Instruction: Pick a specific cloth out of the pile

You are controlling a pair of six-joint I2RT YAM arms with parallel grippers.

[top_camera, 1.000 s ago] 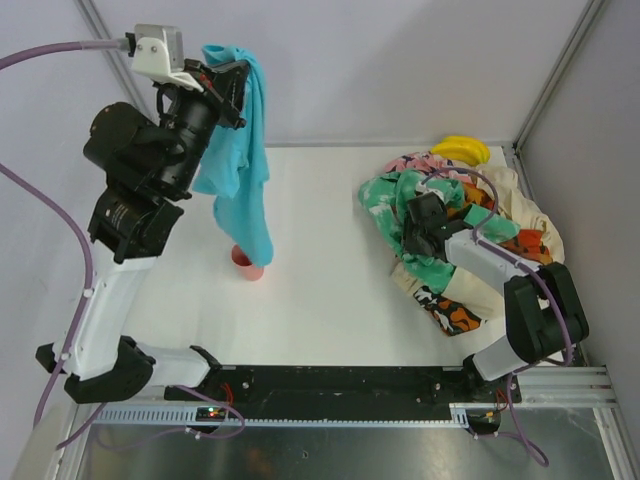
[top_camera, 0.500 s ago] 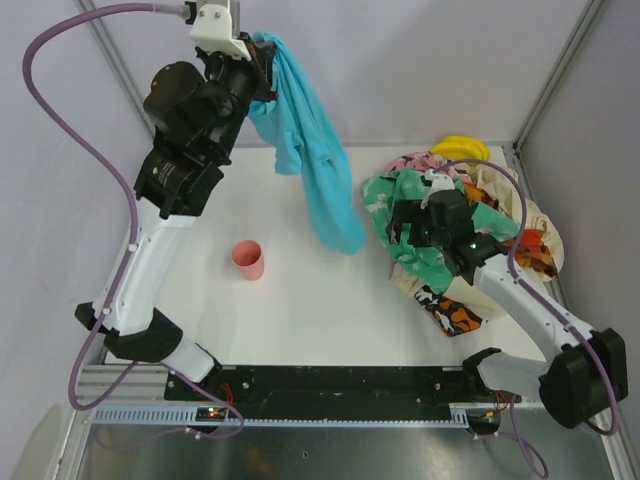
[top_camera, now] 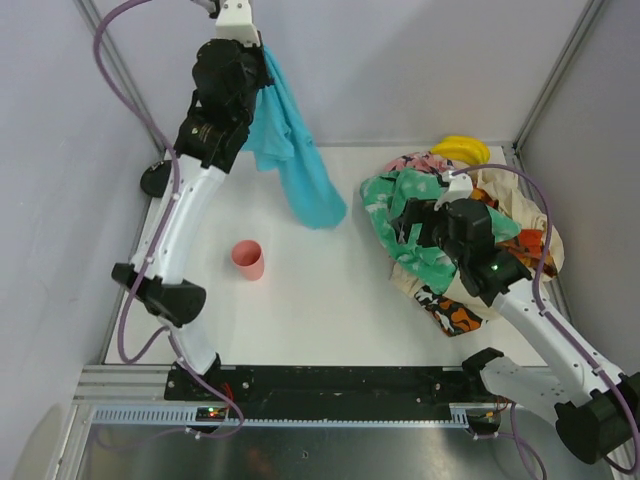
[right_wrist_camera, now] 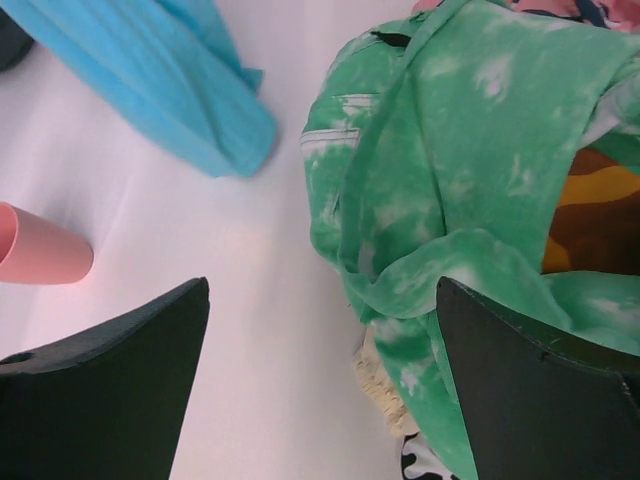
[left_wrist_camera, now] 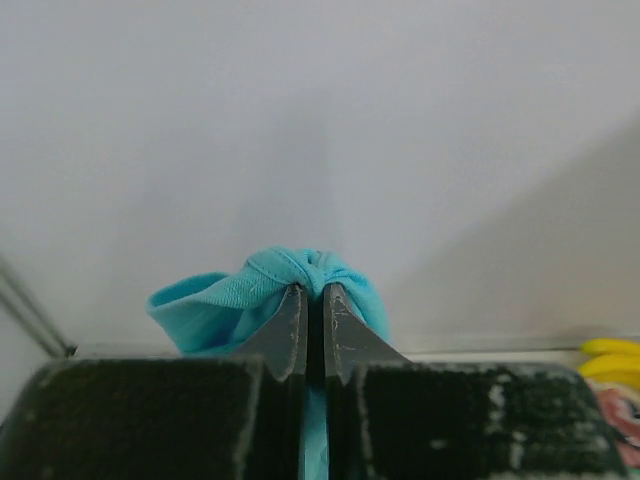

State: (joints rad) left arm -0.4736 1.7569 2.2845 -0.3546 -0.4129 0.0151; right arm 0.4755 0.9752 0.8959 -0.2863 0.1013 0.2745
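Observation:
The turquoise cloth (top_camera: pixel 297 165) hangs from my left gripper (top_camera: pixel 258 52), which is raised high at the back left. In the left wrist view the gripper (left_wrist_camera: pixel 312 290) is shut on a bunched fold of the cloth (left_wrist_camera: pixel 300 272). The cloth's lower end (right_wrist_camera: pixel 160 90) hangs just left of the pile (top_camera: pixel 455 215), apart from it. My right gripper (top_camera: pixel 403 230) hovers over the pile's left edge. It (right_wrist_camera: pixel 322 290) stands wide open with nothing in it, above the green tie-dye cloth (right_wrist_camera: pixel 470 150) and bare table.
A pink cup (top_camera: pixel 248 260) stands on the white table, left of centre, also seen as the cup (right_wrist_camera: pixel 40 250) in the right wrist view. A yellow banana (top_camera: pixel 462 149) lies behind the pile. Frame posts and walls close in the back and sides.
My left arm has carried the cloth lower and toward the back wall; its hanging end swung right, then back a little. My right gripper opened wide and lifted off the pile.

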